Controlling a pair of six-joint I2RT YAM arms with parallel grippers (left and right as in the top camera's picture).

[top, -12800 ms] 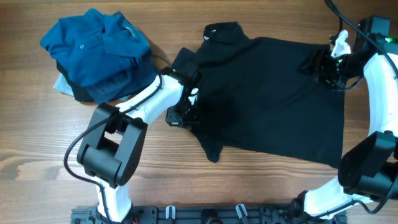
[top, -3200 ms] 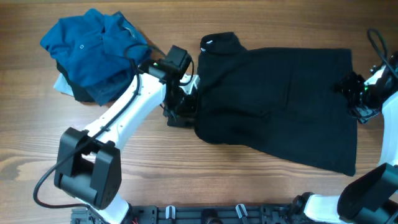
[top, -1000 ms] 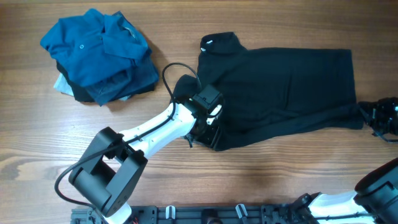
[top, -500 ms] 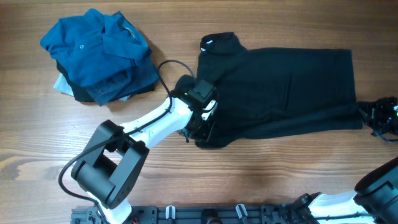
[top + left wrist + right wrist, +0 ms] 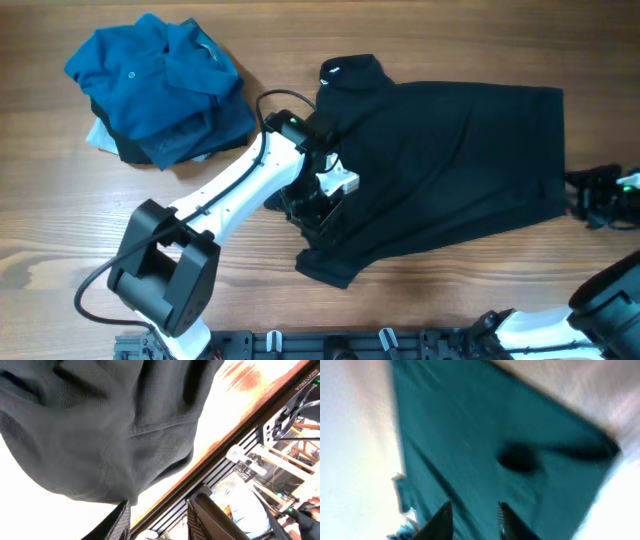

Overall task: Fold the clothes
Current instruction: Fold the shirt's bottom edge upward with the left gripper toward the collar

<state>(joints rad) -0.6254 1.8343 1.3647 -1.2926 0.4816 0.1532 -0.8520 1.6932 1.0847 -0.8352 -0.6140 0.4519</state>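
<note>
The large black shirt (image 5: 450,160) lies spread on the wooden table, collar (image 5: 350,70) at the far left and a loose corner (image 5: 325,268) near the front. My left gripper (image 5: 322,208) hovers over its left edge. In the left wrist view the jaws (image 5: 157,510) are open and empty, with black cloth (image 5: 100,435) just above them. My right gripper (image 5: 592,195) sits just off the shirt's right edge. The right wrist view is blurred, and its jaws (image 5: 472,512) are apart in front of teal-tinted cloth (image 5: 485,445).
A pile of other clothes lies at the far left: a teal-blue polo (image 5: 150,70) on top of a dark garment (image 5: 130,150) and a light-blue one (image 5: 98,138). The table's front rail (image 5: 330,345) runs along the near edge.
The black shirt's front-left part has spread toward the front, its corner now lower. My left gripper has moved slightly up and toward the front. The right gripper has moved lower and off the shirt's right edge.
</note>
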